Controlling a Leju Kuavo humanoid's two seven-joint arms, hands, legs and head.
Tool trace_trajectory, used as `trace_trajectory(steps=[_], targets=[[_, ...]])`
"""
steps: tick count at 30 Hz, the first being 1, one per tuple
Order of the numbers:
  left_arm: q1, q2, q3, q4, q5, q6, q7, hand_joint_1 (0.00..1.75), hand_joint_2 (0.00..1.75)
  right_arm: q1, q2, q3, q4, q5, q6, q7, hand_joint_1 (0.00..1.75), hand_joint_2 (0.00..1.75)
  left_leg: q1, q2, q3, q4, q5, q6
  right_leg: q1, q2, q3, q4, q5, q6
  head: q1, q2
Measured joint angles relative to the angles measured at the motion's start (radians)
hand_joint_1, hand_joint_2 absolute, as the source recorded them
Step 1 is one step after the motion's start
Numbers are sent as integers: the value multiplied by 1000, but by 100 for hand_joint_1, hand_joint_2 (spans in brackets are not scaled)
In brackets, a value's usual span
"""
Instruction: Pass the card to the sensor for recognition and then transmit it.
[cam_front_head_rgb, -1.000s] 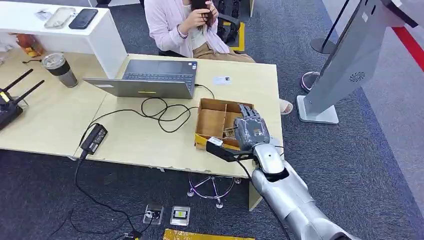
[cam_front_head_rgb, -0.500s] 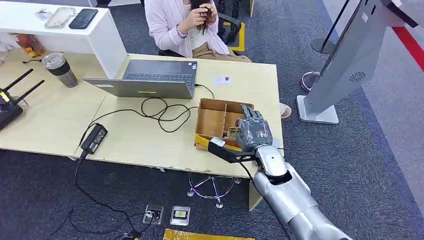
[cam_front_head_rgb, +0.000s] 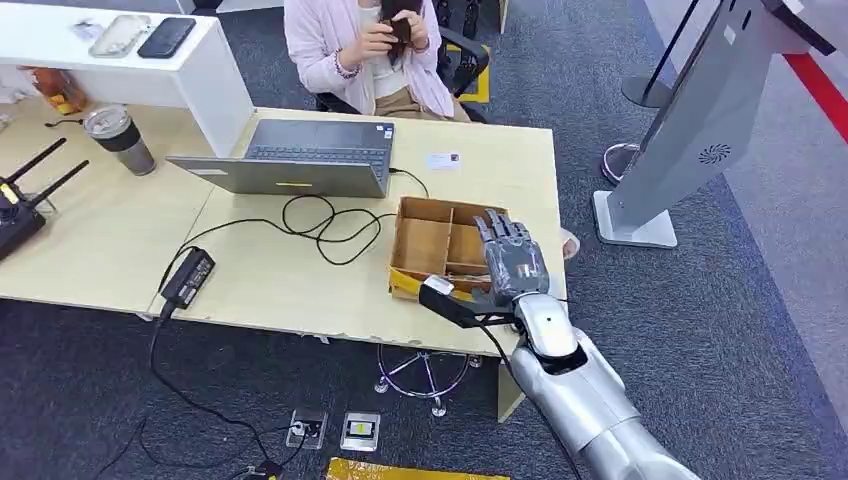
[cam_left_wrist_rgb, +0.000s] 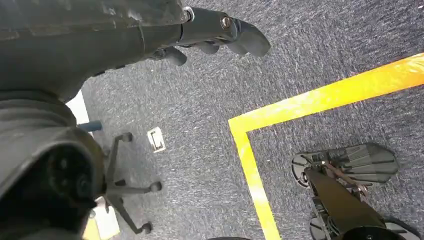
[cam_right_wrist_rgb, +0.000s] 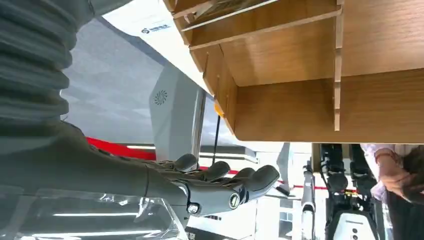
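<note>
Dark grey carpet floor (cam_front_head_rgb: 700, 330) with yellow tape line (cam_left_wrist_rgb: 320, 97) and a red stripe (cam_front_head_rgb: 822, 85) at far right. Two pale wooden desks (cam_front_head_rgb: 110, 240) pushed together. White counter (cam_front_head_rgb: 215, 75) behind them. Floor socket plates (cam_front_head_rgb: 335, 430) beneath the desks. Swivel chair base (cam_front_head_rgb: 420, 375) under the nearer edge. Even indoor lighting.

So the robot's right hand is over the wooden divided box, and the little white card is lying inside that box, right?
Not quite. The right hand is over the wooden divided box, but the little white card lies on the table beyond the box, near the laptop. The head view shows it.
</note>
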Motion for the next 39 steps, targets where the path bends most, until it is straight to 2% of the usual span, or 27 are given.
trace_trajectory(steps=[25, 39], targets=[[-15, -1, -21, 0, -2, -2, 3, 0, 0, 24, -13, -9, -8, -18, -12, -3, 0, 175, 0, 0, 0, 0, 0, 0, 0, 0, 0, 0, 0, 0, 0, 0], [-27, -1, -37, 0, -3, -17, 6, 0, 0, 27, 3, -9, 7, -18, -13, -12, 0, 175, 0, 0, 0, 0, 0, 0, 0, 0, 0, 0, 0, 0, 0, 0]])
